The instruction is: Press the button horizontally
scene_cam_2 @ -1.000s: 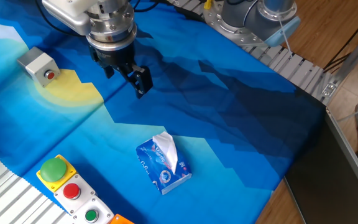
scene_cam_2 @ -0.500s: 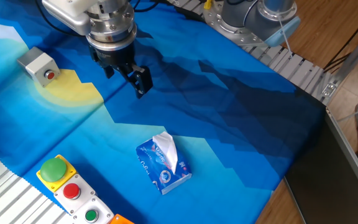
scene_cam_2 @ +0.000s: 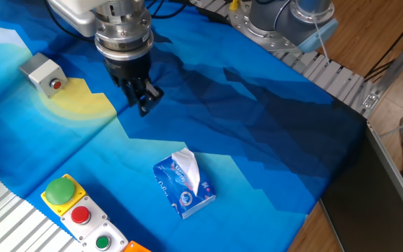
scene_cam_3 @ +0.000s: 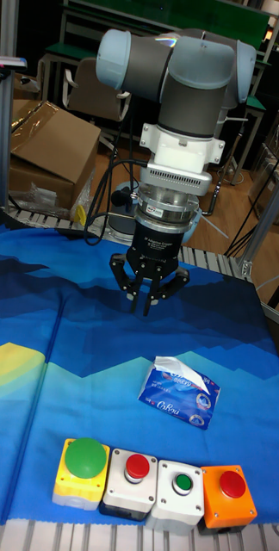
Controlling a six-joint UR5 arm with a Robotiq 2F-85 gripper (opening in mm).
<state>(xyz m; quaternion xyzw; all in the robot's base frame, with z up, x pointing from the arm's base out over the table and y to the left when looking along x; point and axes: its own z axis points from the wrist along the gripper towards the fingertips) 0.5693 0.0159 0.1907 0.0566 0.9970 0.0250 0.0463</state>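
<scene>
A blue patterned cloth [scene_cam_2: 257, 140] covers the table. Above it the UR5 arm [scene_cam_3: 178, 86] hangs with its gripper [scene_cam_2: 144, 103] pointing down, fingertips drawn together, holding nothing. The blue tissue pack [scene_cam_2: 183, 185] lies well in front of the gripper. The small grey box [scene_cam_2: 42, 73] sits well apart from the gripper, out towards the cloth's edge, on a yellow patch; its red button [scene_cam_2: 57, 85] faces sideways, untouched
</scene>
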